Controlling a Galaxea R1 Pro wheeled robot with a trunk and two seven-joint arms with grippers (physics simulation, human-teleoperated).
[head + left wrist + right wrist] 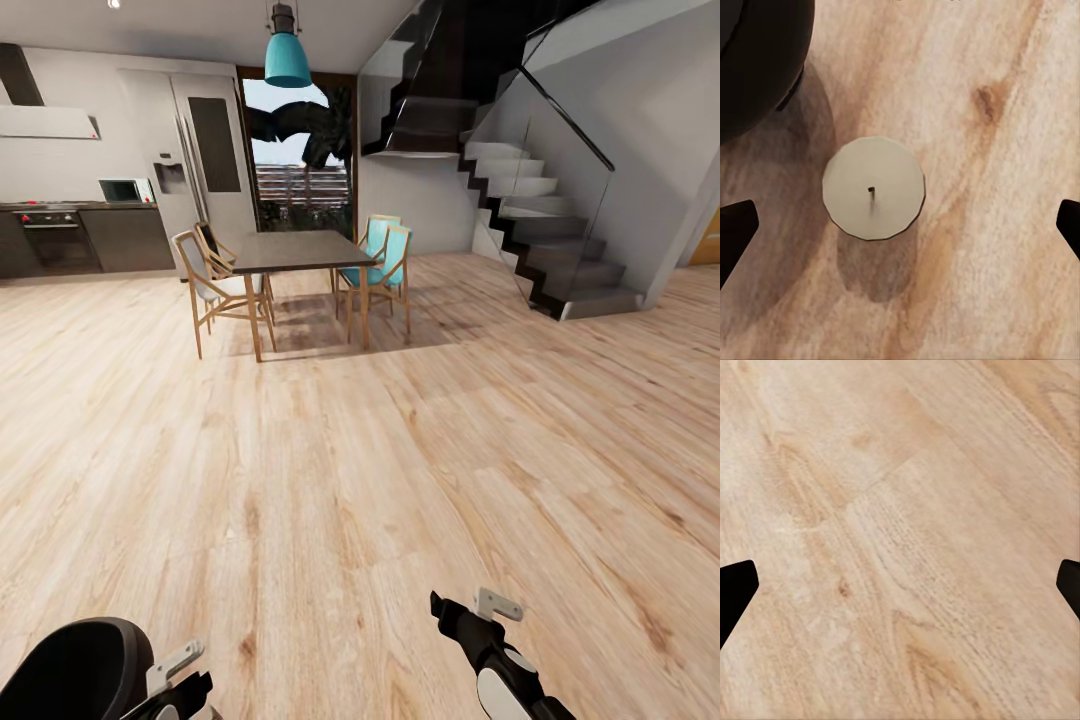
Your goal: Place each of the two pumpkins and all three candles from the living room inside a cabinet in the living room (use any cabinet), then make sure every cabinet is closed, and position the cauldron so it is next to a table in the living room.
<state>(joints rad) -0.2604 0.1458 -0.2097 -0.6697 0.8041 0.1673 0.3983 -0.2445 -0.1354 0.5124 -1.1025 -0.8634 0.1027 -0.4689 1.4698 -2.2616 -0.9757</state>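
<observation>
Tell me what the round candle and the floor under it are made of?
The candle looks like wax: a matte pale beige top with a small dark wick. The floor looks like light wood planks, with grain lines and a dark knot, though it could be laminate.

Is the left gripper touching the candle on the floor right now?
Apart. In the left wrist view the candle stands on the wood floor with bare floor between it and both fingertips of the open left gripper.

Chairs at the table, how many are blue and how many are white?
Blue chairs: 2
White chairs: 1
Dark chairs: 1
Total: 4 chairs around the dining table
</observation>
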